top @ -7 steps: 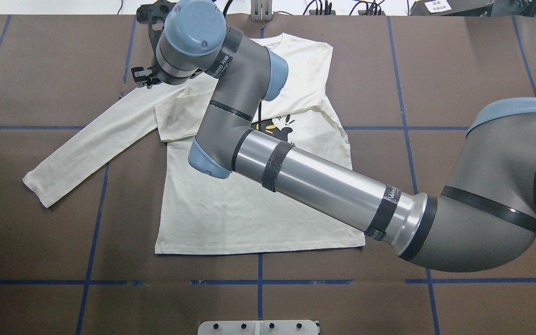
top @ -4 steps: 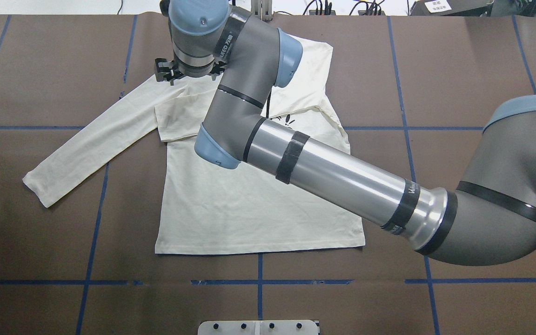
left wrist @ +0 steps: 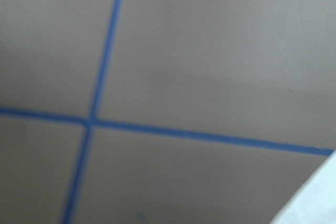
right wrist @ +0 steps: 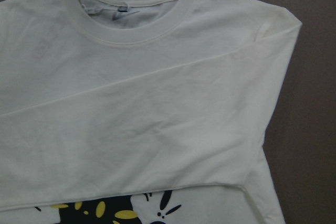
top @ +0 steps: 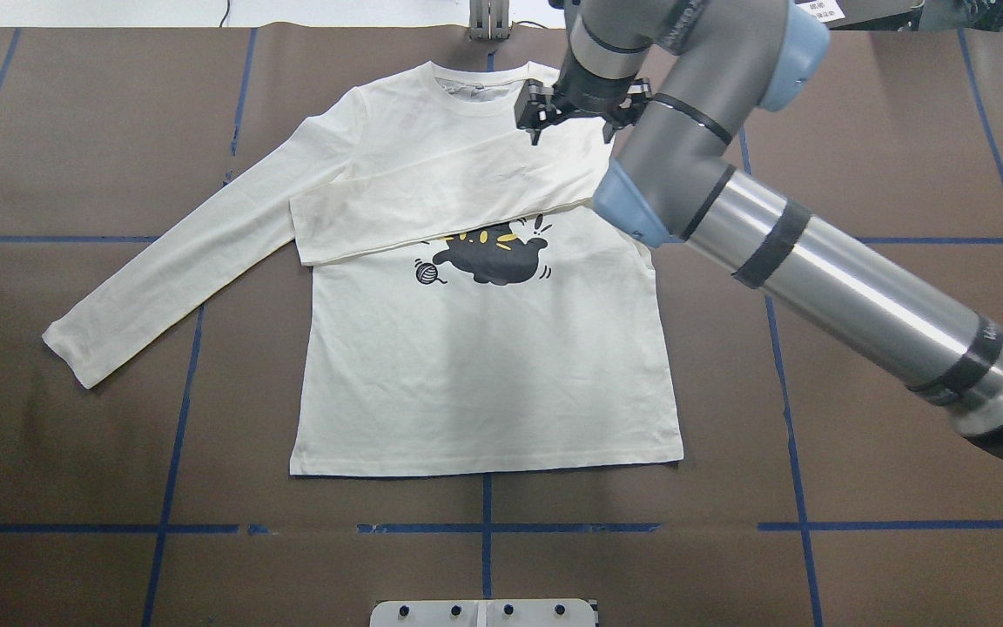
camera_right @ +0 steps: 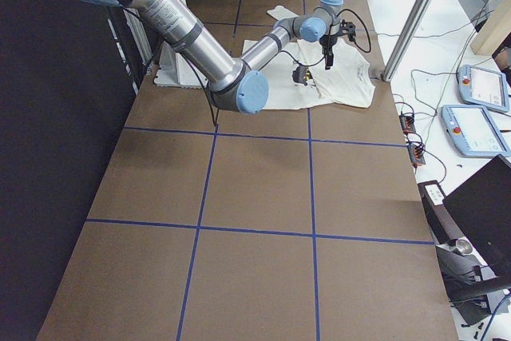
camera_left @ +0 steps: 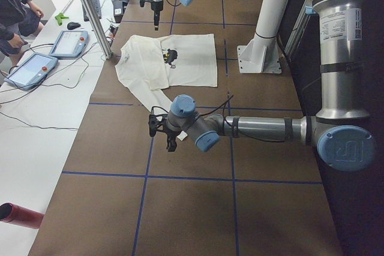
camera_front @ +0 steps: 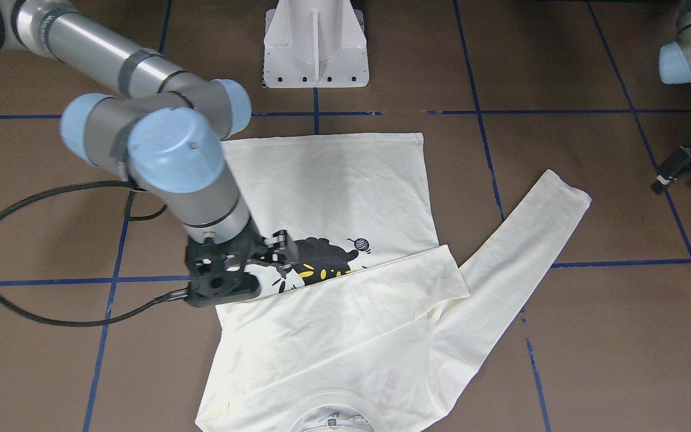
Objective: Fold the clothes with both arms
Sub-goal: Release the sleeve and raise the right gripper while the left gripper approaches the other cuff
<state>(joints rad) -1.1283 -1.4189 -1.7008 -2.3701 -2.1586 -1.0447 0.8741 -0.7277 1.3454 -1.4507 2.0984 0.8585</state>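
Observation:
The cream-white shirt (top: 484, 366) lies flat with the black cat print (top: 493, 252) facing up. One sleeve (top: 432, 205) is folded across the chest. The other sleeve (top: 162, 270) stretches out toward the table's left. My right gripper (top: 573, 120) hovers open over the shoulder beside the collar (right wrist: 131, 22) and holds nothing. In the front-facing view it (camera_front: 279, 255) sits at the folded sleeve's edge. My left gripper (camera_front: 678, 177) stands open and apart from the shirt, beyond the outstretched sleeve's cuff. Its wrist view shows only brown table and a corner of cloth.
Blue tape lines (top: 484, 528) grid the brown table cover. The white pedestal base (camera_front: 315, 45) stands at the robot's edge. A black cable (camera_front: 33, 264) loops from the right wrist. Beside the far edge are control tablets (camera_left: 36, 67) and a person (camera_left: 15, 4).
My right arm has swung from the shirt's right shoulder across to its left shoulder, uncovering the collar and cat print. The shirt lies as before.

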